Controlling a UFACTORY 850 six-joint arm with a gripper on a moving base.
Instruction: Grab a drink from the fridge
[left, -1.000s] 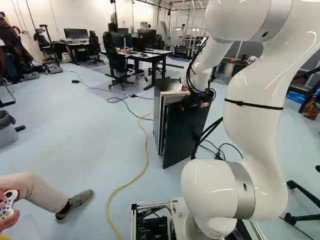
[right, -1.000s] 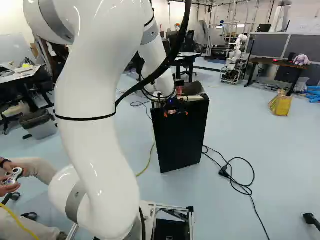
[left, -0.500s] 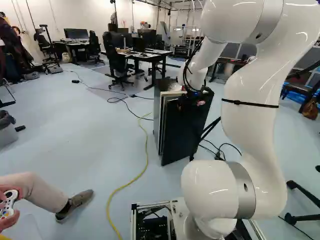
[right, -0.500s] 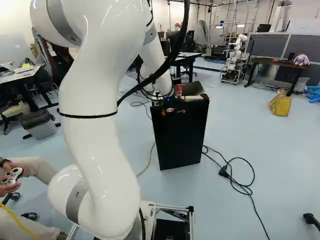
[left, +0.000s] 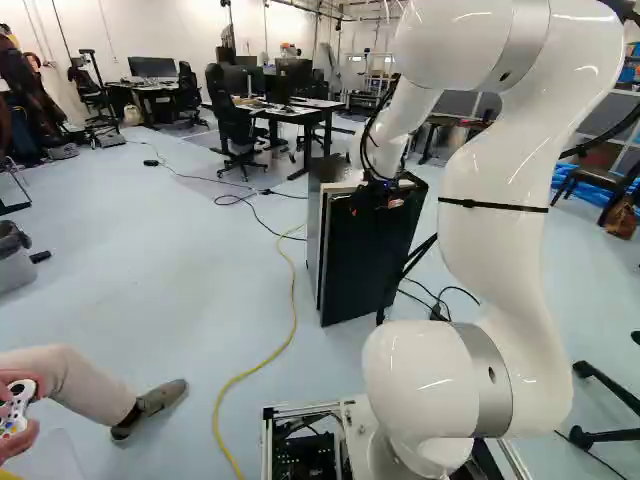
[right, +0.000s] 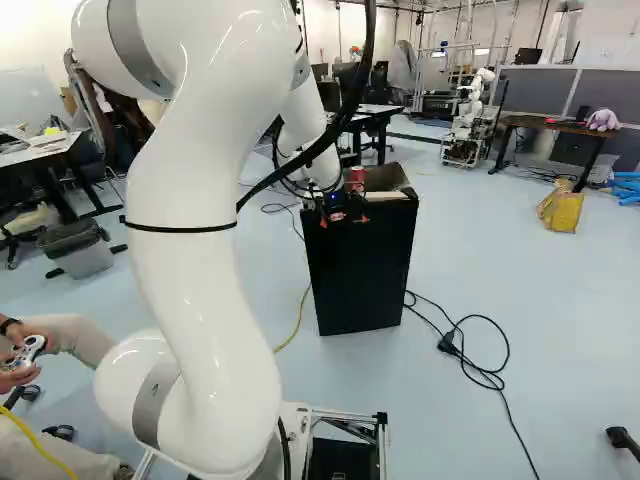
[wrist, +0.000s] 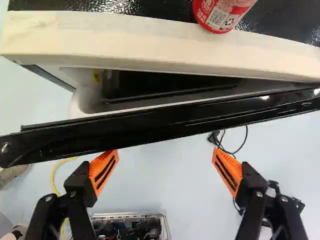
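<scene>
My white arm (right: 205, 280) reaches to a compact fridge (wrist: 100, 40), its hand (wrist: 165, 151) poised at the outer side of the black door (wrist: 150, 125), which stands ajar. By my clock, twelve lies straight ahead of the hand, across the door's top edge.

The orange pads (wrist: 103, 167) stand wide apart, toward nine and three, gripping nothing; the nine-o'clock one is at the door, touching or just beside it, the other slightly off.

The red can (wrist: 219, 15), likely the drink I want, stands upright on the fridge near its front edge, at about one o'clock, beyond both door and gap. The door's long top edge runs crosswise, from just below nine to just above three. The gap is wider toward ten and narrows toward two, where I judge the hinge to be.

With the hand outside, I read this as work on the door rather than a grasp at the can; whether to open or close it, I cannot tell. A push toward twelve should shut it, while going for the can calls for a lift over the edge first. One pad catching there could drag the door.
</scene>
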